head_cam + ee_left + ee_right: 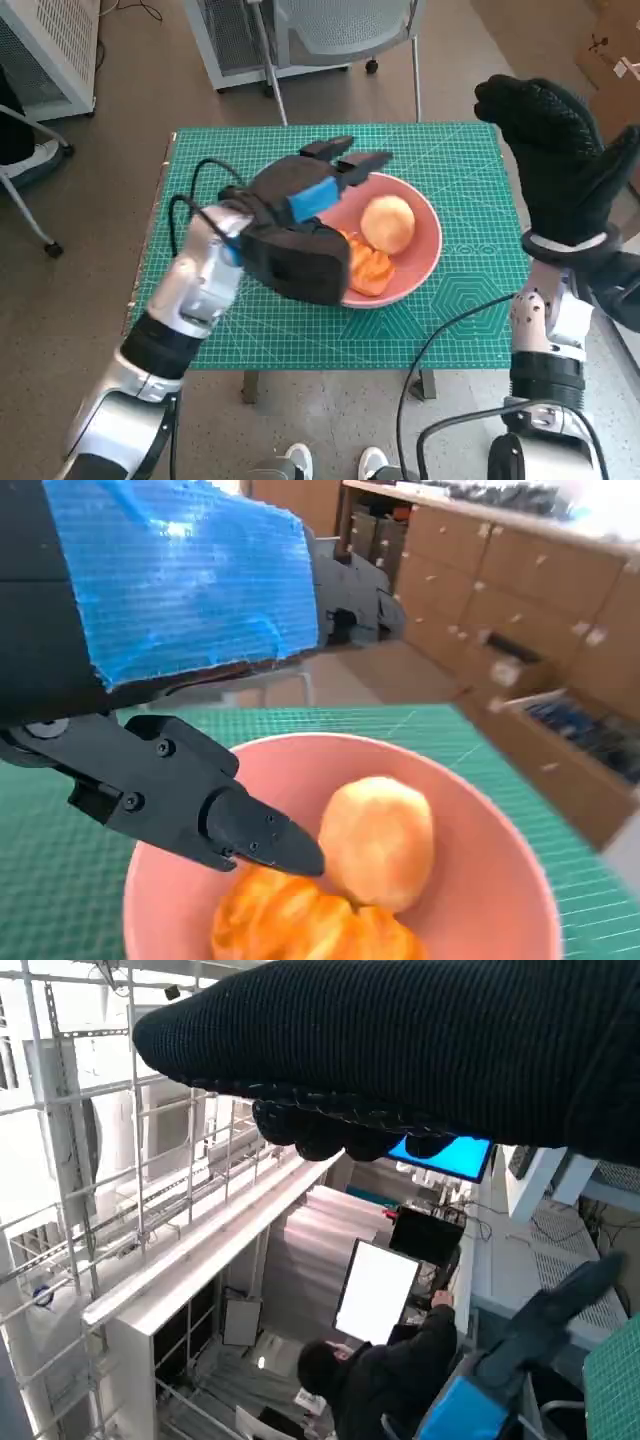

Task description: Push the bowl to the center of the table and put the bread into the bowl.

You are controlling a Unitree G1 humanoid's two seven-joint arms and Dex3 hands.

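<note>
Two breads [378, 245] in bowl [425, 250], beneath left robot hand [300, 225].

The bowl [425, 245] looked smooth, matt pink plastic; the bread [388, 222] had a dull, floury crust; the right robot hand [556, 160] wore knitted black cloth.

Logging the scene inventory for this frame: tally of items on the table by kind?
Bowls: 1, the pink bowl on the green cutting mat.
Round pale bread rolls: 1, the roll in the bowl.
Orange glazed breads: 1, the pastry beside the roll in the bowl; whether it is one piece cannot be told.
Total: 3 items on the mat.
</note>
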